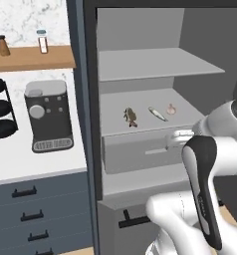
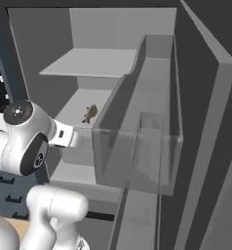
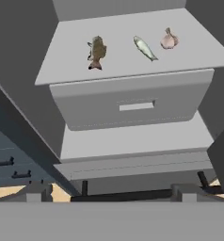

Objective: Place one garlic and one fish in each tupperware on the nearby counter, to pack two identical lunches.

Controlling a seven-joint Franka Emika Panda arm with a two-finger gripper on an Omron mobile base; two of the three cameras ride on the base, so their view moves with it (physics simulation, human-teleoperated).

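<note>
Inside an open fridge, a stout brown fish [image 1: 130,117] [image 2: 90,114] [image 3: 96,52], a slim pale fish [image 1: 157,113] [image 3: 145,48] and a pinkish-white garlic [image 1: 171,109] [image 3: 169,39] lie in a row on the middle shelf [image 3: 71,66]. My gripper [image 3: 111,194] hangs in front of the fridge, below and short of that shelf, facing it. Its fingers stand wide apart, open and holding nothing. The white counter [image 1: 21,159] lies left of the fridge. The tupperware is out of view.
A grey drawer [image 3: 132,106] sits under the food shelf, and another shelf [image 1: 155,62] above it. The open fridge door with its clear bins [image 2: 152,146] stands close on the right. A dark coffee machine [image 1: 48,117] and a black rack [image 1: 1,107] stand on the counter.
</note>
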